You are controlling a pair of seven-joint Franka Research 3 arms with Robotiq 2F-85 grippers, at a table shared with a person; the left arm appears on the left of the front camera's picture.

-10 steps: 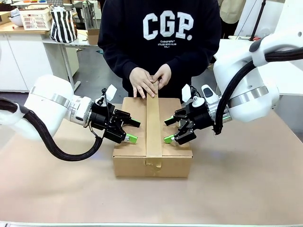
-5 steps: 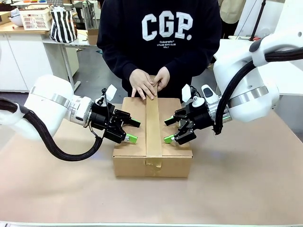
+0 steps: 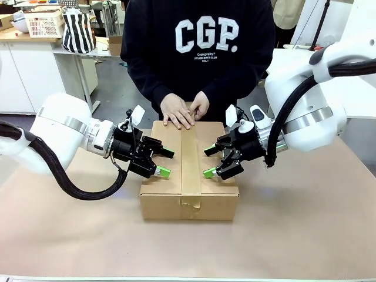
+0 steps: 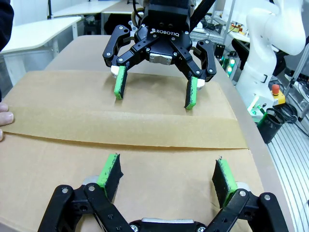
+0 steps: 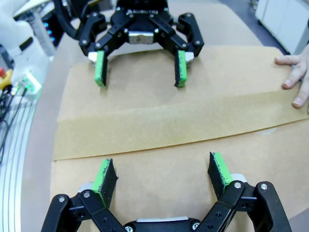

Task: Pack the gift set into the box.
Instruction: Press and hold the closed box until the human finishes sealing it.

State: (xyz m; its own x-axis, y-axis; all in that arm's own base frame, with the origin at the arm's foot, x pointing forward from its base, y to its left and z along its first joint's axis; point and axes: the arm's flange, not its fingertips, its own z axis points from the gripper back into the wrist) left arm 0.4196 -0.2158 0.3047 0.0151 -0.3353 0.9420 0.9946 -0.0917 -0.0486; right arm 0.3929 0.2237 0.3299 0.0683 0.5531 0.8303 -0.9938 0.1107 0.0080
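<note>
Brown corrugated box (image 3: 189, 170) sits mid-bench, flaps closed, with a paper tape strip (image 3: 190, 161) running along the top seam. I see my left gripper (image 3: 166, 162) over the box's left half and my right gripper (image 3: 209, 161) over the right half, fingers of both spread wide, holding nothing. Whether the pads touch the cardboard, I cannot tell. The person's hands (image 3: 183, 110) press the far edge. Bench (image 3: 305, 223) lies bare around the box. Left wrist view shows two or three fingertips at the box edge; right wrist view shows several (image 5: 295, 77).
</note>
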